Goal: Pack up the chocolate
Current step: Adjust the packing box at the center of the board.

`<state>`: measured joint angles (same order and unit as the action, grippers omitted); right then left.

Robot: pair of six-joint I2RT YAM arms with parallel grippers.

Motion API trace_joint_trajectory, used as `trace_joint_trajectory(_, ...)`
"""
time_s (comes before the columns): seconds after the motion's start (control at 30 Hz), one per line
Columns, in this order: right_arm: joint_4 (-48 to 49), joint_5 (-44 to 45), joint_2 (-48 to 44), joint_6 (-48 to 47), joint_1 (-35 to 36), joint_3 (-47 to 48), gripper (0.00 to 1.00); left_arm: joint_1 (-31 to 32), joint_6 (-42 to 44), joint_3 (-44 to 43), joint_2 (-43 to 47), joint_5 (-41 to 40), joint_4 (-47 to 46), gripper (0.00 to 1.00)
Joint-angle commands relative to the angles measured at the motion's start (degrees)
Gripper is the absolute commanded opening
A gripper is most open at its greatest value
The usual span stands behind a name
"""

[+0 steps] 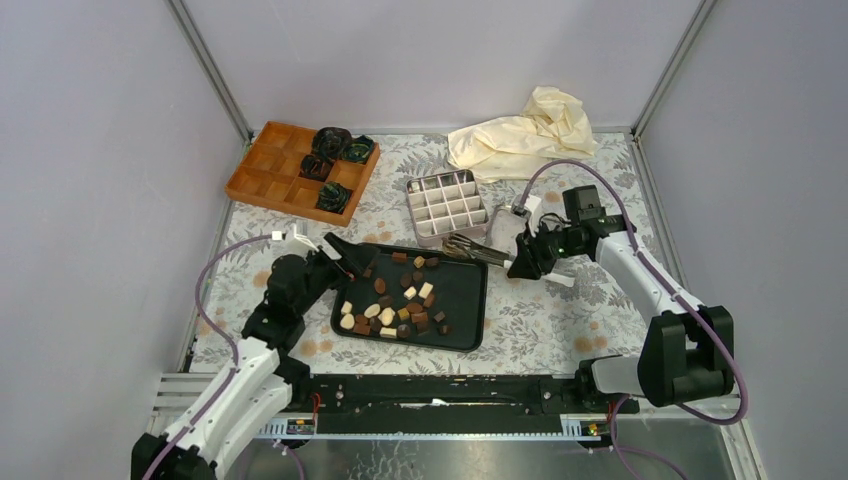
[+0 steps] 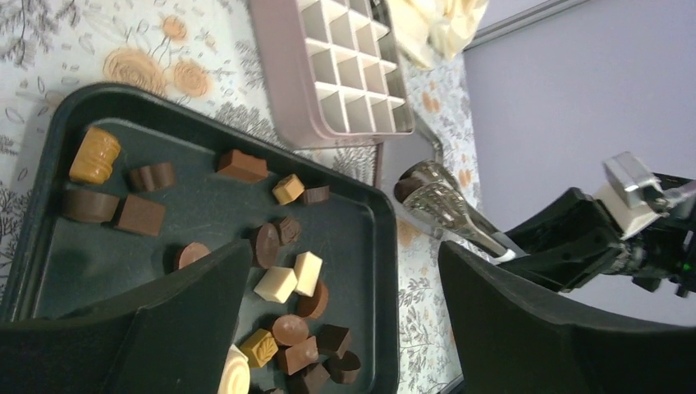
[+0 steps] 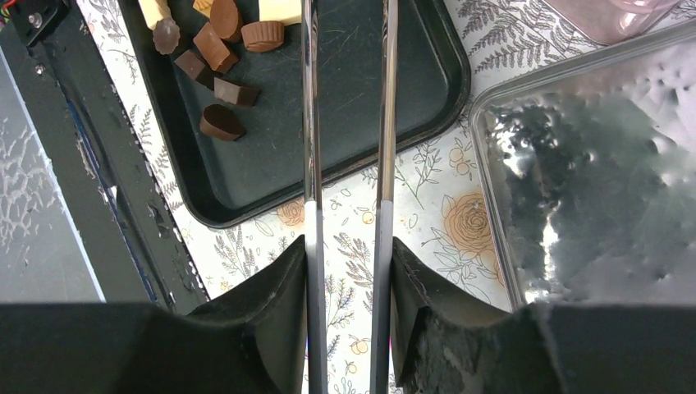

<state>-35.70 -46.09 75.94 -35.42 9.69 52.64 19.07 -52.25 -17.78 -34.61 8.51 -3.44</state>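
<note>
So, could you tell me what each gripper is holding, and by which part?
The right gripper clamps the metal tongs by both arms, well back from the tips. The left gripper is open and holds nothing.

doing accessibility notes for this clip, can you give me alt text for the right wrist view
The right gripper clamps a pair of metal tongs, whose two arms run up the frame over a black tray holding chocolate pieces at upper left. A shiny metal container sits to the right on the floral tablecloth.

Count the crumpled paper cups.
4 cups, all in the wooden tray: two in its far row, one in the middle, one nearest. None looks hidden.
</note>
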Motion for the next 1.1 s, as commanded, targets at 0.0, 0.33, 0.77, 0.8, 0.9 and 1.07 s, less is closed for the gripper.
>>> trace_joint_trajectory(0.0,0.0,-4.0,-2.1,0.9,-1.6,1.9,0.08,-0.3,-0.2,-3.7,-6.7,1.2,-5.1,0.86)
trace_joint_trajectory(0.33,1.8,-5.4,-4.7,2.7,-5.1,-0.4,0.08,0.5,2.8,-19.7,-33.7,-4.0,1.6,0.43)
trace_joint_trajectory(0.77,3.5,-6.3,-6.0,3.4,-8.5,-2.7,0.08,7.6,5.3,-58.0,-69.0,-23.4,27.0,0.42)
trace_joint_trajectory(0.8,3.6,-6.3,-6.0,3.4,-8.6,-2.8,0.08,7.7,5.4,-60.1,-71.0,-23.2,28.1,0.41)
trace_joint_trajectory(0.9,3.8,-6.2,-6.0,3.4,-9.1,-3.0,0.08,8.1,6.0,-65.2,-75.3,-22.8,30.0,0.42)
trace_joint_trajectory(1.07,4.0,-6.3,-6.0,3.4,-9.3,-3.4,0.08,8.5,6.8,-68.9,-79.6,-23.7,31.4,0.41)
